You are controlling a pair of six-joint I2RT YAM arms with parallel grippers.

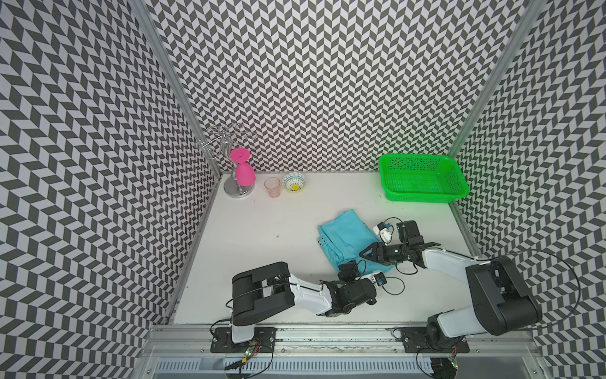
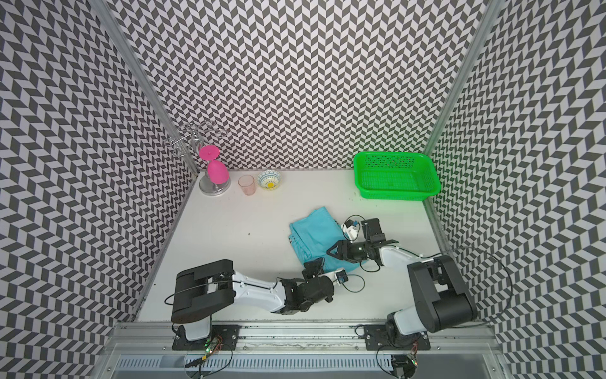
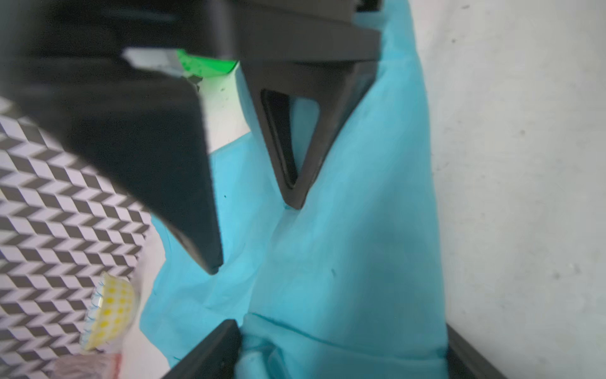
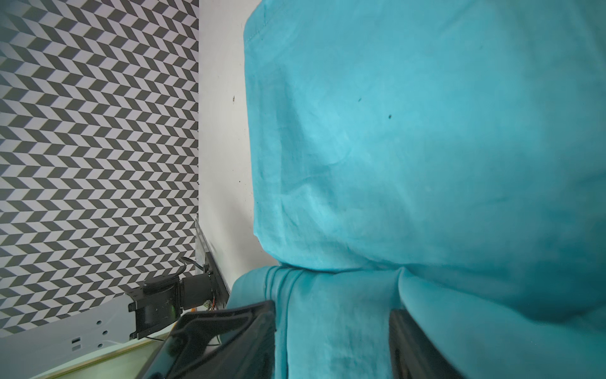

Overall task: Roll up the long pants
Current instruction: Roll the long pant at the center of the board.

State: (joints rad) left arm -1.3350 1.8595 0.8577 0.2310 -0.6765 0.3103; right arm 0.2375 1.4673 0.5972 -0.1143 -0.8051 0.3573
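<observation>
The long pants [image 1: 346, 234] [image 2: 313, 229] lie folded in a turquoise stack on the white table, right of centre, with a dark striped waistband [image 1: 323, 244] at the left edge. My right gripper [image 1: 362, 254] [image 4: 333, 311] lies low over the near right part, open, with no cloth gripped between its jaws. My left gripper [image 1: 347, 267] [image 3: 344, 331] sits at the near edge, open, its jaws wide on either side of a rolled fold. One finger [image 3: 216, 347] touches the cloth. The left wrist view shows the right gripper [image 3: 252, 236] pressed onto the pants.
A green basket [image 1: 423, 199] stands at the back right corner. Along the back wall are a patterned bowl [image 1: 294, 182], a pinkish cup [image 1: 272, 187] and a metal rack [image 1: 239, 192] holding a pink glass [image 1: 244, 174]. Patterned walls enclose the table on three sides.
</observation>
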